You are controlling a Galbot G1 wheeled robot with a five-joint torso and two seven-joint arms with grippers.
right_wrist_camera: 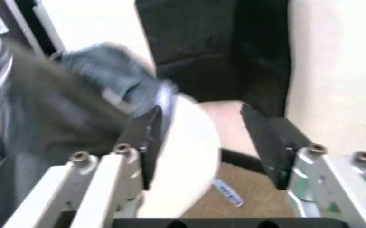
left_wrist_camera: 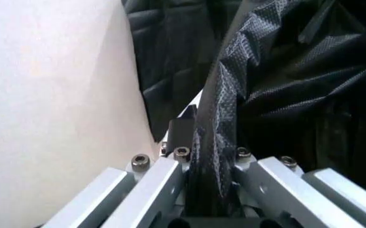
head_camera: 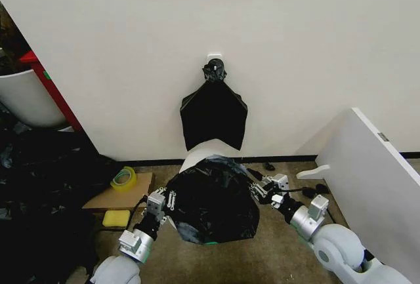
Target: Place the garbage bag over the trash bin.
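Here the garbage bag [head_camera: 213, 199] sits draped over most of the trash bin [head_camera: 200, 151], which stands on the floor against the wall; only the bin's far rim shows white above the black film. You have the left end effector [head_camera: 156, 206] clenched on a fold of the bag, as the left wrist view shows the plastic [left_wrist_camera: 218, 142] pinched between its fingers, so that side of the mouth is held taut beside the bin's wall. Your right end effector [head_camera: 268, 191] is at the bag's other side with its jaws released; in the right wrist view they straddle the bare white rim [right_wrist_camera: 189, 156] with nothing gripped. Judging by this, the far edge is not yet covered.

Around you, a knotted bundle of black bags [head_camera: 213, 117] hangs on the wall directly above the bin and could snag. A cardboard sheet [head_camera: 121, 195] with a tape roll [head_camera: 123, 178] and sponge [head_camera: 116, 218] lies near your left arm; a white board [head_camera: 374, 166] leans beside your right.
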